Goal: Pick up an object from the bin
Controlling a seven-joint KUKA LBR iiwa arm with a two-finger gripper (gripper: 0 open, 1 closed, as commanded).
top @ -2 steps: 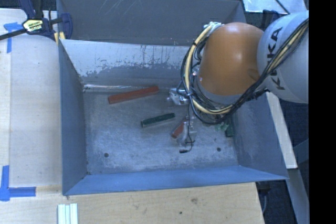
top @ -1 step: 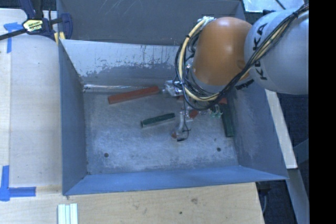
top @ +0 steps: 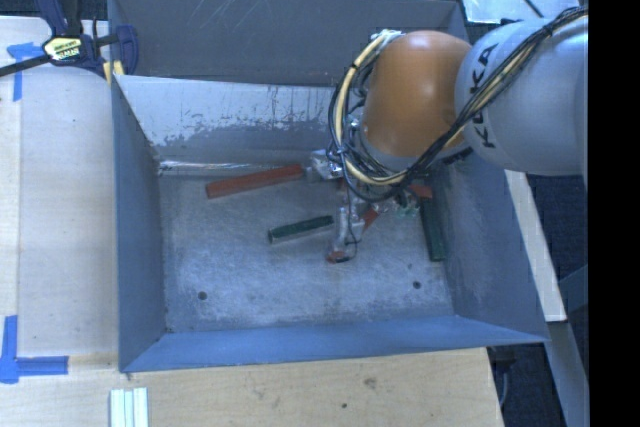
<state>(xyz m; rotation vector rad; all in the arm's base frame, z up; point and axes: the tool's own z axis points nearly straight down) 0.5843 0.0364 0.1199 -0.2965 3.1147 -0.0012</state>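
Note:
My gripper [top: 347, 237] hangs low over the middle of the bin floor, below the orange wrist cover. Its tip is right at a small reddish-brown thing [top: 339, 257]; whether it grips that thing I cannot tell. A dark green bar [top: 300, 229] lies flat just left of the gripper, its right end almost touching it. A long red-brown bar [top: 255, 182] lies further back and to the left, near the rear wall. Small red and green bits [top: 405, 203] show under the wrist on the gripper's right.
Another dark green bar [top: 432, 231] lies lengthwise along the right wall, partly under the arm. The arm and its orange cover hide the back right part of the bin. Bare floor stretches along the front and the left.

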